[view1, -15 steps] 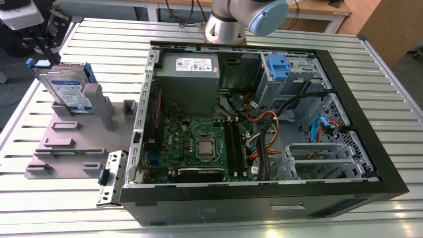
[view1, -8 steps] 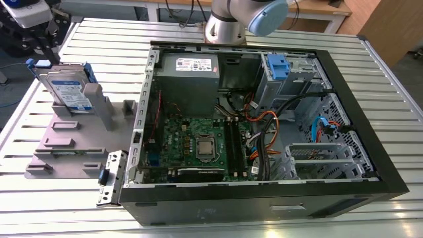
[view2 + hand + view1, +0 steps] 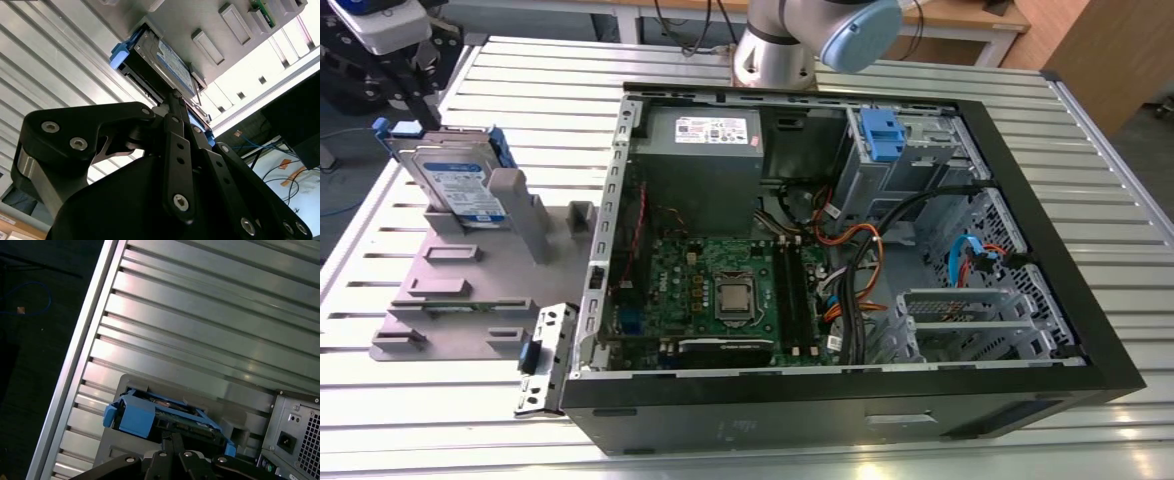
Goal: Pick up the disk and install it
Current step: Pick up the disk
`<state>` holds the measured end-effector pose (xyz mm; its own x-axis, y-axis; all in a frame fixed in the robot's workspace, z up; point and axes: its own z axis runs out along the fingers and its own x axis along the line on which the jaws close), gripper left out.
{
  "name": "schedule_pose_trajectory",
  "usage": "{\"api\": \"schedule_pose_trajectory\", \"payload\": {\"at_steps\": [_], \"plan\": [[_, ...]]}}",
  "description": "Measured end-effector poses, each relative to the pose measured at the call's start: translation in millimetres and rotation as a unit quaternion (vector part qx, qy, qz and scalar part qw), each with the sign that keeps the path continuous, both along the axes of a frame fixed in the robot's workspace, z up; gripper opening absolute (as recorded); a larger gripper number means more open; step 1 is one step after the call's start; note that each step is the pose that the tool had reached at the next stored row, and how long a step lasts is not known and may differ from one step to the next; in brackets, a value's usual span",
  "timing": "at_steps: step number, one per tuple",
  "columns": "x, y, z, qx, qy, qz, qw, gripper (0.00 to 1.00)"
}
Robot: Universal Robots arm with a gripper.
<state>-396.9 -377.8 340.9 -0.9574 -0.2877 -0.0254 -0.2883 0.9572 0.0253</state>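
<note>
An open computer case (image 3: pixel 854 405) lies on the slatted metal surface (image 3: pixel 520 60). Beside it, on the exterior view's left, sits a grey holder (image 3: pixel 454 300), and the disk (image 3: pixel 458 187) stands on edge in it. The hand (image 3: pixel 410 98) hangs just at the disk's blue end; whether it is spread or pressed together, one cannot tell. The disk is probably stiff, rather heavy and sensitive to knocks. Its blue end seems the safest hold.

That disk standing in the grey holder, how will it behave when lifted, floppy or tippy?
The disk looks metal-bodied, so probably rigid and heavy for its size. Standing on edge in the grey holder, it would likely tip once unsupported. Its blue plastic frame may flex slightly.
</note>
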Motion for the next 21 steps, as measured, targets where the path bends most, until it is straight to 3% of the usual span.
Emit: {"api": "schedule_pose_trajectory", "payload": {"at_steps": [10,14,18,21], "plan": [[0.0,0.0,0.0,0.0000,0.0000,0.001,1.00000,0.11],[0.0,0.0,0.0,0.0000,0.0000,0.024,0.99972,0.11],[0.0,0.0,0.0,0.0000,0.0000,0.059,0.99829,0.11],[0.0,0.0,0.0,0.0000,0.0000,0.086,0.99631,0.11]]}}
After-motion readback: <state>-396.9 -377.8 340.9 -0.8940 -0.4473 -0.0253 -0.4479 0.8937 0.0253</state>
